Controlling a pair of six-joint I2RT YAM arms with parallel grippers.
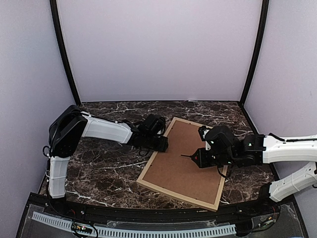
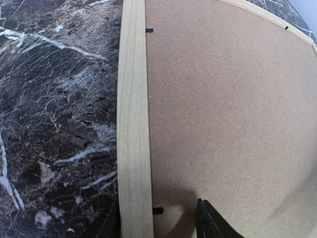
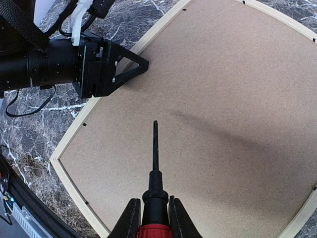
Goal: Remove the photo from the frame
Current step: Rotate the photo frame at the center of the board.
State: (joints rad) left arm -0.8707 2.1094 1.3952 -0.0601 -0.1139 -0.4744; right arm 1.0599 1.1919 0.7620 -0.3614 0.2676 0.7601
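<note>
The frame (image 1: 177, 196) of light wood lies face down on the marble table, and its brown backing board (image 1: 185, 158) is all that shows inside it. The photo is hidden beneath that board. My left gripper (image 2: 158, 223) is open at the frame's left side, one finger outside the moulding (image 2: 132, 124) and the other finger (image 2: 210, 223) over the board, beside a small black tab (image 2: 157, 210). My right gripper (image 3: 154, 213) is shut on a red-handled screwdriver (image 3: 155, 158), whose black shaft points across the board (image 3: 223, 99) toward the left gripper (image 3: 126, 67).
Dark marble table (image 1: 104, 168) surrounds the frame, with pale walls behind and at the sides. More small black tabs sit along the frame's inner edges (image 2: 149, 30). A black rail (image 1: 148, 218) runs along the near edge.
</note>
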